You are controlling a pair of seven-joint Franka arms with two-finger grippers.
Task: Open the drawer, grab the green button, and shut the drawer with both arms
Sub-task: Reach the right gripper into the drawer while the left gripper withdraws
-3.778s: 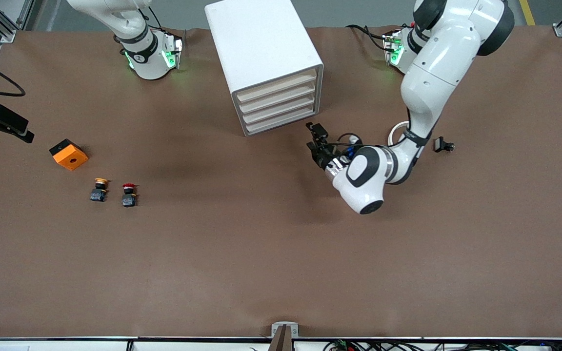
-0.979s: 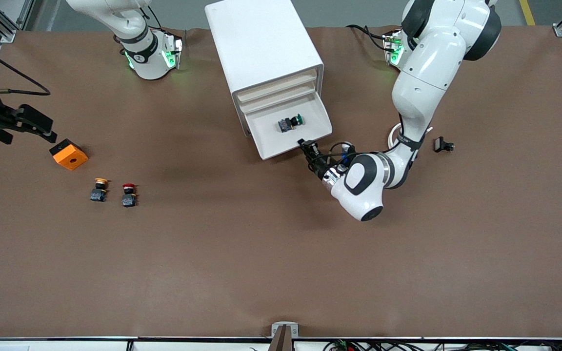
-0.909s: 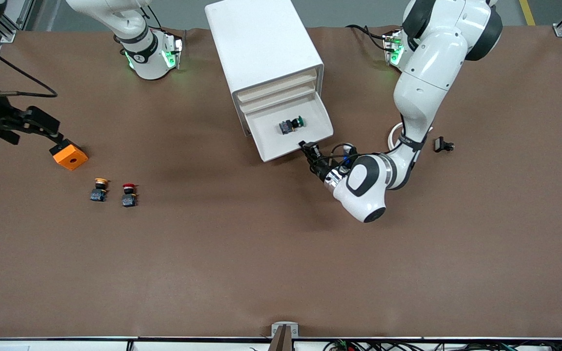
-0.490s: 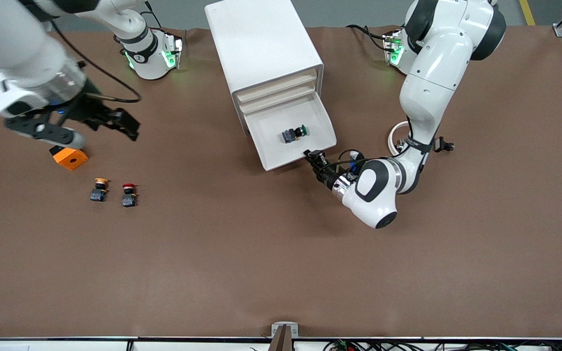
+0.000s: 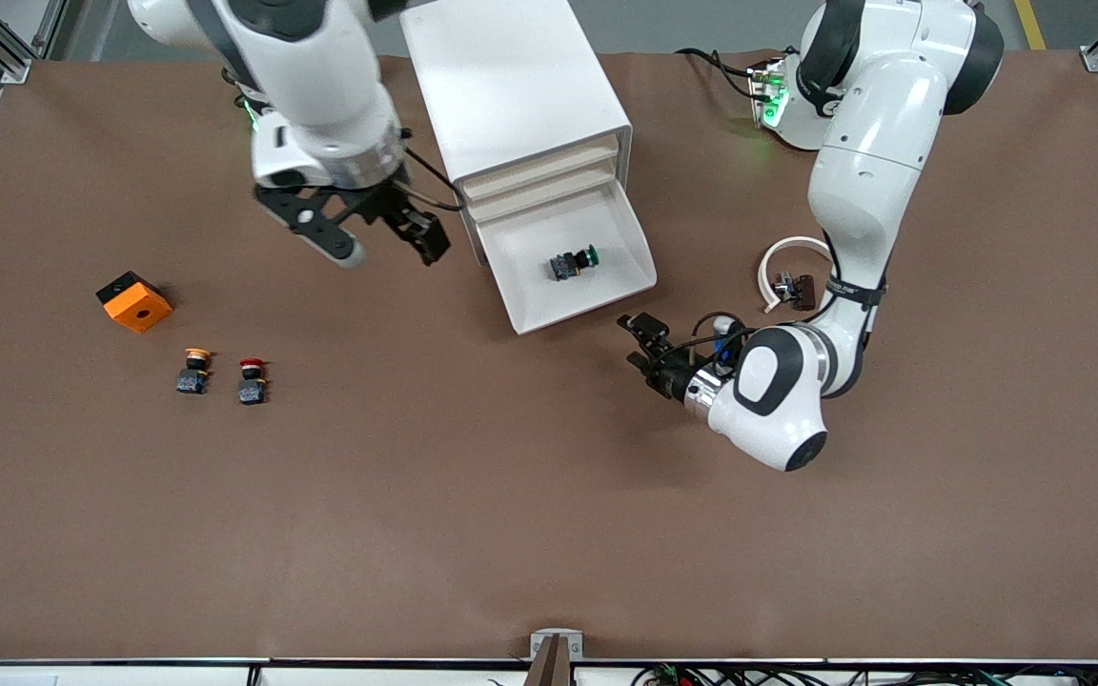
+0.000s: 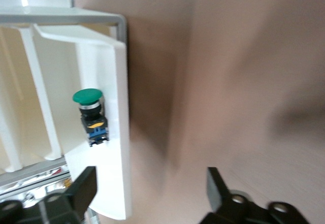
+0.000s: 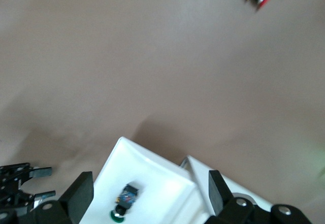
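The white cabinet (image 5: 511,86) stands at the back middle. Its bottom drawer (image 5: 532,291) is pulled out. The green-capped button (image 5: 573,262) lies on its side in the drawer. My left gripper (image 5: 638,343) is open and empty, low over the table just off the drawer's front corner toward the left arm's end. My right gripper (image 5: 389,250) is open and empty, up over the table beside the cabinet toward the right arm's end. The left wrist view shows the drawer wall (image 6: 117,107) and the button (image 6: 90,117). The right wrist view shows the drawer (image 7: 152,173) and the button (image 7: 124,201) between its fingers.
An orange block (image 5: 133,301), a yellow-capped button (image 5: 193,370) and a red-capped button (image 5: 252,380) lie toward the right arm's end. A white ring (image 5: 782,262) with a small black part lies by the left arm. The three upper drawers are shut.
The bottom drawer went from shut to pulled out by the left gripper, which has let go and backed away. The right arm swung in from the table's end to beside the cabinet.
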